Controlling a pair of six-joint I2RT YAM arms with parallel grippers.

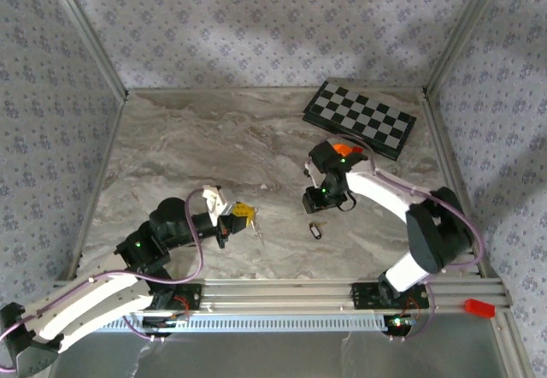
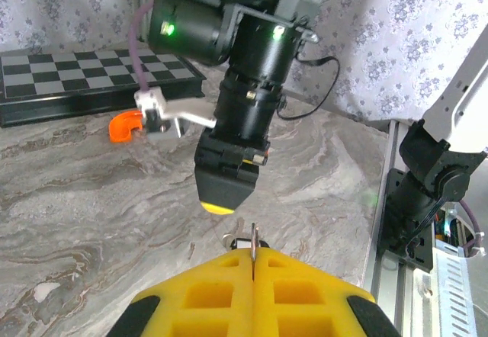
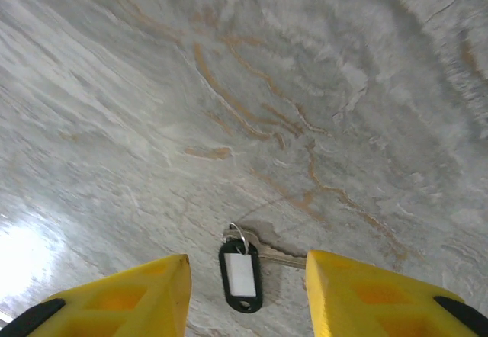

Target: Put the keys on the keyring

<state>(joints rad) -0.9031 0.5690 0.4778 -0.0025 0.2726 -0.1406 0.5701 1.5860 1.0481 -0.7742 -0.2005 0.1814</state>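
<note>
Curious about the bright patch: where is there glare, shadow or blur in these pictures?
Right wrist view: white glare on the table at lower left, far marble smeared, key tag fairly sharp. Top view: soft shadows across the back wall.

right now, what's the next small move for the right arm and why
Probably lower the right fingers straight down around the black-tagged key and close. It lies flat on the table between those open fingers, untouched, while the left fingers are shut on a thin metal piece, likely the ring, so the key needs picking up first.
</note>
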